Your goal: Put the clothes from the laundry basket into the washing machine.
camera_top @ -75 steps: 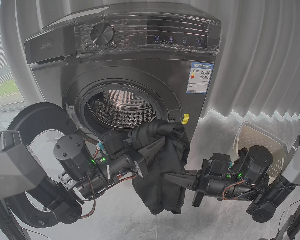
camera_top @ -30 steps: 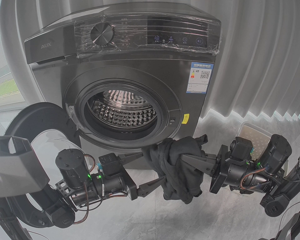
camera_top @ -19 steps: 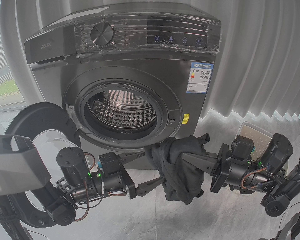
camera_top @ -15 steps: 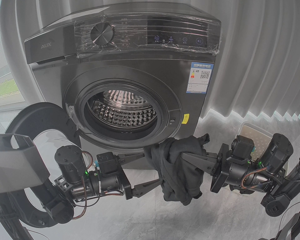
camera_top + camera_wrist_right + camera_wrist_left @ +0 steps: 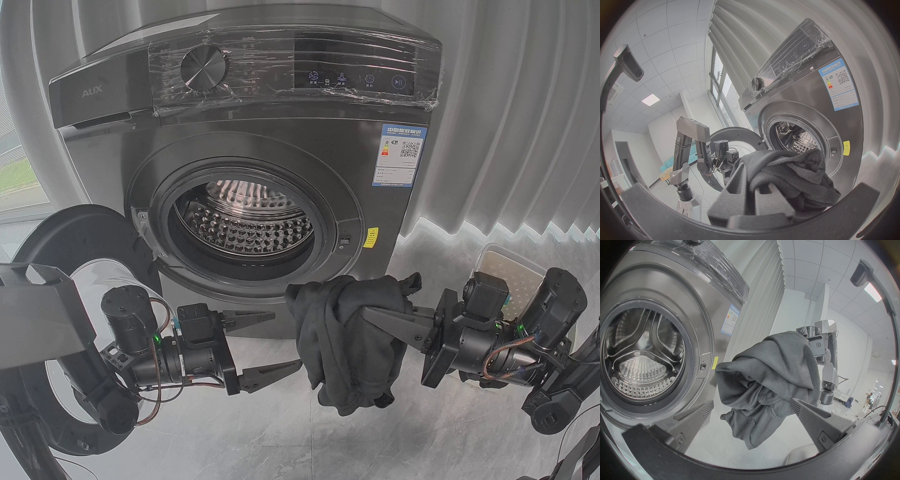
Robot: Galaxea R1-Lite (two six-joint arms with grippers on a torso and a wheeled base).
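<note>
A dark grey garment hangs in a bunch below and to the right of the washing machine's round opening. My right gripper is shut on the garment's upper part, and the cloth droops from it toward the floor. My left gripper stands open just left of the garment, not touching it. In the left wrist view the garment hangs beyond the spread fingers. In the right wrist view the cloth is draped over the closed fingers. The steel drum looks empty.
The washer door is swung open to the left, behind my left arm. A pale laundry basket sits on the floor at the right, partly hidden by my right arm. Curtains hang behind it. Grey tiled floor lies in front of the machine.
The left gripper let go of the garment and drew back down and left, away from the opening. The right gripper rose a little and now holds the hanging garment alone.
</note>
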